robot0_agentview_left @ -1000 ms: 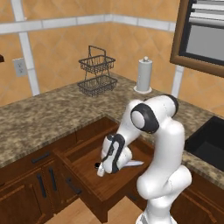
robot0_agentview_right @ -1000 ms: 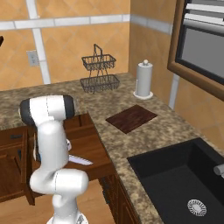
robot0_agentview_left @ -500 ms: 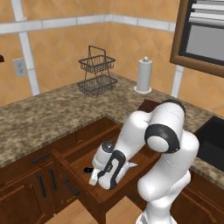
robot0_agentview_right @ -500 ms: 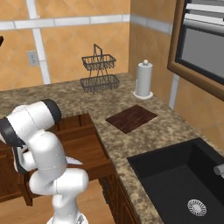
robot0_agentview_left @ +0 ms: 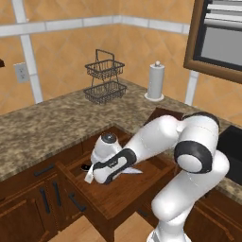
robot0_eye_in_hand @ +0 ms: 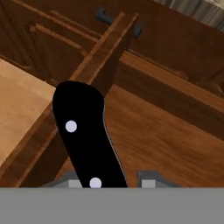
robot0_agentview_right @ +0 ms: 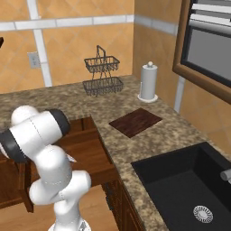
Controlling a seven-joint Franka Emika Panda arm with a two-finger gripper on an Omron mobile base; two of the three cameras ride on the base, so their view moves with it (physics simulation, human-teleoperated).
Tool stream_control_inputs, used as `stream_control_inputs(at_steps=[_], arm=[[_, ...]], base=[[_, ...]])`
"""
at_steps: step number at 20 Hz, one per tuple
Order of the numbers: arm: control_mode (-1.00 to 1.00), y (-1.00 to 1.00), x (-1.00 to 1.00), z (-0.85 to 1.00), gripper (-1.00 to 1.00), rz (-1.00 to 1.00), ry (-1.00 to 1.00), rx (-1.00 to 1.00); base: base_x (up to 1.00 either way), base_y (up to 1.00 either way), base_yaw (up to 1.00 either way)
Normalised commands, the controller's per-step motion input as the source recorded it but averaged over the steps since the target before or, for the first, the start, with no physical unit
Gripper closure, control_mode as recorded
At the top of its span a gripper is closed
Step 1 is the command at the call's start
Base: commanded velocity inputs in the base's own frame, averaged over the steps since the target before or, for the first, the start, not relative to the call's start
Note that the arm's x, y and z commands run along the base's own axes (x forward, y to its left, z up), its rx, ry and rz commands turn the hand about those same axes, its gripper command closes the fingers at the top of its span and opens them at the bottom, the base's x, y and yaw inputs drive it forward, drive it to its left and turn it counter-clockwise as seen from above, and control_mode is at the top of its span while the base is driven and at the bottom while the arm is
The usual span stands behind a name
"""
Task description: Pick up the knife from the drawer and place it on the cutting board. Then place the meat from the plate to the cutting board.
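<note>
Your two-finger gripper (robot0_eye_in_hand: pixel 111 183) is down inside the wide, shallow dark-brown wooden drawer (robot0_agentview_left: pixel 124 201), and the slim kitchen knife with the black riveted handle (robot0_eye_in_hand: pixel 87 135) lies with that handle between its fingers, flat on the drawer's plain wood bottom. In the hand view the handle runs up and slightly left from between the two finger tips, so the knife's long axis lies along your line of sight and the jaws stand across it, one on each side. They are drawn in near the handle, but you cannot tell from these pictures whether they are pinching it yet. From the left base view the silver-grey blade tip pokes out to the right of the hand, toward the counter. The thin dark reddish-brown cutting board (robot0_agentview_right: pixel 136 122) lies on the counter well apart from the drawer, near the sink, so my guess is a straight lift before you swing across.
</note>
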Motion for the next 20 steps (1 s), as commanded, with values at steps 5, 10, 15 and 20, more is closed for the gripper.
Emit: stream_control_inputs(at_steps=[5,10,15,20], arm=[[-1.0,0.29,0.0,1.0,1.0,0.0,0.22,0.0],[-1.0,-0.04,0.0,0.98,1.0,-0.06,0.16,-0.03],[-1.0,-0.44,0.03,0.31,1.0,-0.15,0.09,-0.11],[-1.0,-0.71,0.2,0.0,1.0,-0.16,0.06,-0.05]], base=[[0.0,0.0,0.0],[0.0,0.0,0.0],[0.0,0.0,0.0],[0.0,0.0,0.0]])
